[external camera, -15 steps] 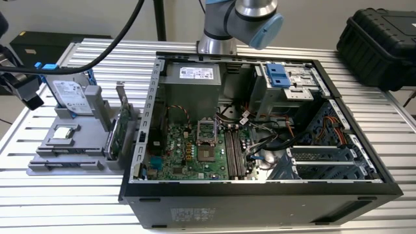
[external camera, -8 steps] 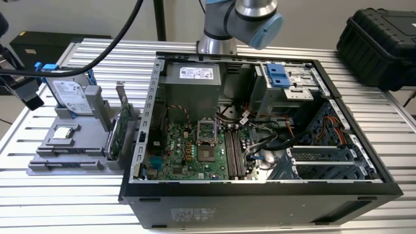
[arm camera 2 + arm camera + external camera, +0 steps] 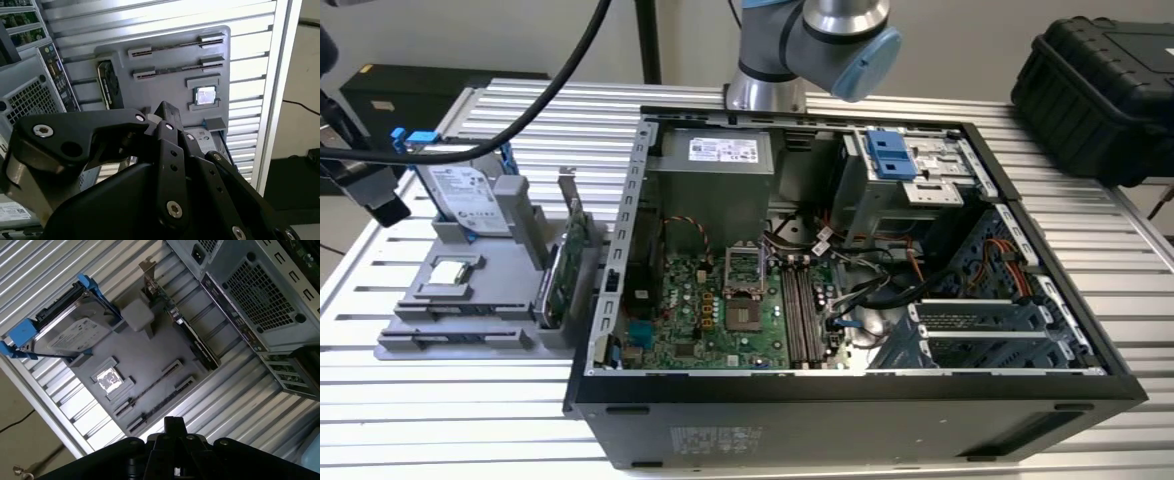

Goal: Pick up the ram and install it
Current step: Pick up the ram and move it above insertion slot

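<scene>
The black pincer (image 3: 173,424), pressed together on nothing, hovers over the grey slotted holder tray (image 3: 150,360); lowered so, it could strike the tray's clips.

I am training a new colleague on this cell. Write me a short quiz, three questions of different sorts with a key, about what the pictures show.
1. True or false: the computer case is closed on top.
2. Which does the gray tray hold beside the processor chip? A) hard drive B) keyboard C) screwdriver
3. Name the thing that the gripper is nearest to.
Key: 1 false, it is open and the motherboard shows. 2 A, the hard drive. 3 the gray tray.
</scene>
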Robot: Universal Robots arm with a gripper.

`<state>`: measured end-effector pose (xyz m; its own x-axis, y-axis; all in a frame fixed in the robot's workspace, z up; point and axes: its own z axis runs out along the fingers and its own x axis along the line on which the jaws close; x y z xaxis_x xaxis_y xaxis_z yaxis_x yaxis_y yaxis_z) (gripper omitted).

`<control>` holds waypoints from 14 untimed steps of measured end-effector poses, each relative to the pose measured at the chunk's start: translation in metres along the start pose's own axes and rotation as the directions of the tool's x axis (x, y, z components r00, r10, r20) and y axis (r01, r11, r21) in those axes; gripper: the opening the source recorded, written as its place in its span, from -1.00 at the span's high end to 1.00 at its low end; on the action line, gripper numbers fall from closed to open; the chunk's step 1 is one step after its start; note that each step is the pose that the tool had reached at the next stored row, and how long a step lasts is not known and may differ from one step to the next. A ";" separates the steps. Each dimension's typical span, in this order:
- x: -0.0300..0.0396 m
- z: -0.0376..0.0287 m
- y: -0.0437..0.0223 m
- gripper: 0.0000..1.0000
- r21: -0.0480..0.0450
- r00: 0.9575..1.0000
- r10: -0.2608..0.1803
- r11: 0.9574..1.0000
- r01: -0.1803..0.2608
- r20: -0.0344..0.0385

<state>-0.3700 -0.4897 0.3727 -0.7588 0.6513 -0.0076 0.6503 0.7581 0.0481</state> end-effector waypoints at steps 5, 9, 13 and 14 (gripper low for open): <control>0.0000 0.0002 0.0000 1.00 0.000 1.000 0.025 1.000 -0.025 0.001; 0.0001 0.0003 -0.0001 1.00 0.000 0.999 0.047 0.999 -0.047 0.002; 0.0002 0.0005 -0.0002 1.00 0.001 0.997 0.074 0.997 -0.074 0.004; 0.0003 0.0006 -0.0002 1.00 0.000 0.997 0.081 0.997 -0.081 0.004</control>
<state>-0.3703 -0.4897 0.3721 -0.7037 0.7105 -0.0076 0.7094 0.7031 0.0481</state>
